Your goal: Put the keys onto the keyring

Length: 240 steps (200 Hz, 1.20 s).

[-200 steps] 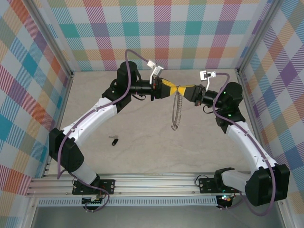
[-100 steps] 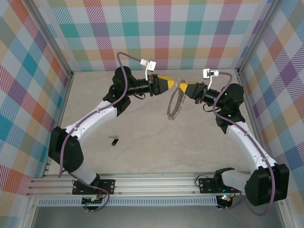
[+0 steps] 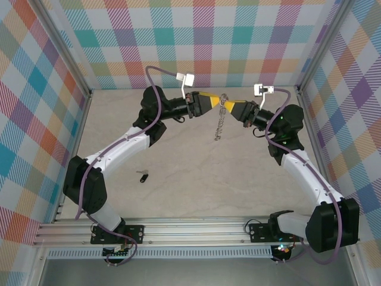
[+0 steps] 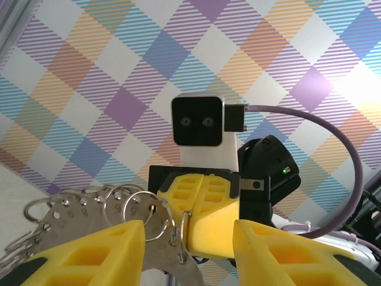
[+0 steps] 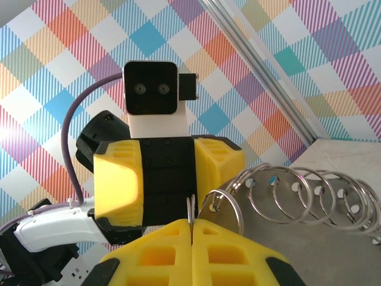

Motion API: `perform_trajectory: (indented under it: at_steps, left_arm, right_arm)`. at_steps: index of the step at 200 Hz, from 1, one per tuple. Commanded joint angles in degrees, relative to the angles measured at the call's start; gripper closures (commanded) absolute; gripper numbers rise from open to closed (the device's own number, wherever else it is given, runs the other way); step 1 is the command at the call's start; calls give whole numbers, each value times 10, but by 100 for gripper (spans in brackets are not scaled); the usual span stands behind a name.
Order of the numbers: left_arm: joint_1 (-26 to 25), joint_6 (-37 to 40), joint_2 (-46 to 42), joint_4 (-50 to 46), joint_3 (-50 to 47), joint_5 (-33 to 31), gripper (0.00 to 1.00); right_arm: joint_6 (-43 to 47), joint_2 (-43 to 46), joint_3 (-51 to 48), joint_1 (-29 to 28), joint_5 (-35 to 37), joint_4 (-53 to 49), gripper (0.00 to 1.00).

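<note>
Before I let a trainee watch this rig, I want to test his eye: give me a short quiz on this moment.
1. Fill in: the left gripper stands ___ (open or shut).
2. What grips the ring? A) left gripper B) right gripper C) nothing; it lies loose.
3. True or false: the key is already on the ring.
Key: 1 open; 2 B; 3 false, it lies on the table.
</note>
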<state>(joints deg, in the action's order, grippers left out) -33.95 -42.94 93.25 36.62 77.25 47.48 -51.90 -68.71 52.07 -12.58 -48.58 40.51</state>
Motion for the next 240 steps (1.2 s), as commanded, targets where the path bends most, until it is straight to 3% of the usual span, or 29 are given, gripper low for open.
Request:
perform_trajectory:
  at_steps: [1,110,240]
  left_arm:
    - [-6,-9,10,28,3,8,57]
    - [-16,0,22,20,21,10,61]
    - [-19,7,25,13,30,9,75]
  right_arm:
    - [-6,6,-3,-2,4,41,100]
    - [-3,2,-4,-1,2,35,100]
    - [5,7,-8,-2,1,22,100]
